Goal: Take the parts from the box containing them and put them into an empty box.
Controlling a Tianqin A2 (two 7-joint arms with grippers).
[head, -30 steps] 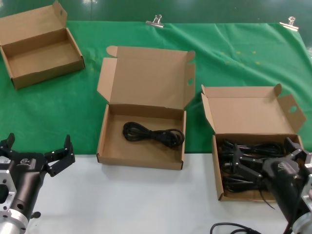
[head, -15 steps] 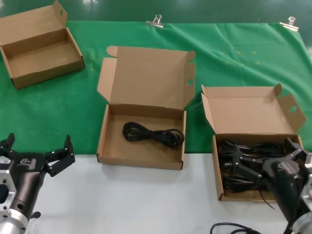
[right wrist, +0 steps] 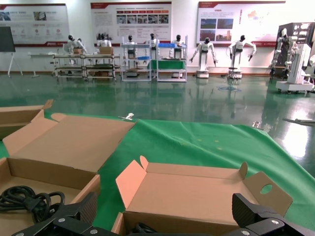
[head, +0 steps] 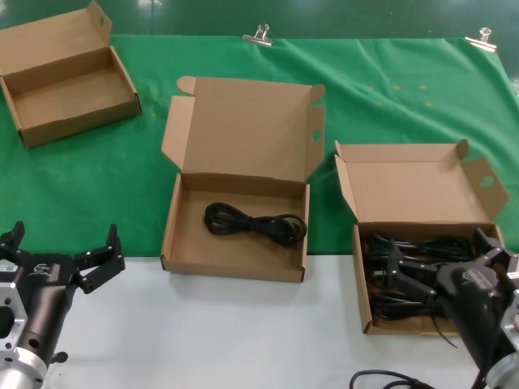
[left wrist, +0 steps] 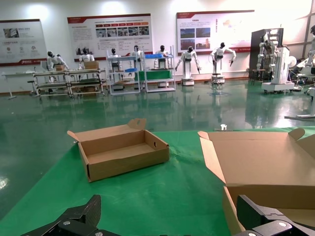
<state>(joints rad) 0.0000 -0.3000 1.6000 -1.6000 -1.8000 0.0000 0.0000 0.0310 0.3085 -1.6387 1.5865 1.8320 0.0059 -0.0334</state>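
My right gripper (head: 442, 271) hangs w/ fingers spread wide over the low brown cardboard mailer box with the splayed ear flaps (head: 363, 275), at the table's right near edge. It holds nothing. Inside that box lie the black glossy coiled cords (head: 405, 247), several bundles tangled together, partly hidden under my fingers. My left gripper (head: 61, 259) is parked at the near left, over the white tabletop (head: 243, 340), fingers also spread, nothing in them.

The big brown cardboard mailer box with the tall lid (head: 174, 243) sits in the middle, half on the green cloth (head: 405, 97). One black cord bundle (head: 255, 223) lies in its tray already, so I judge the job is underway, w/ most cords left to move.

Step in hand, as I read it: pick one bundle from the right box. To do it well:
- Drop straight down, fingers straddling one coil's middle, not a plug end; a loop end prob slips out.
- Bundles overlap, so a neighbour may snag; lift slowly and check only one comes up.
- Clear the box's front wall before swinging over, or the light box could drag along.
- Release low over the middle tray, beside the cord there.

A third, small plain cardboard box (head: 69, 77) sits far left at an angle; ignore it. Two metal clips (head: 259, 36) pin the cloth's far edge.
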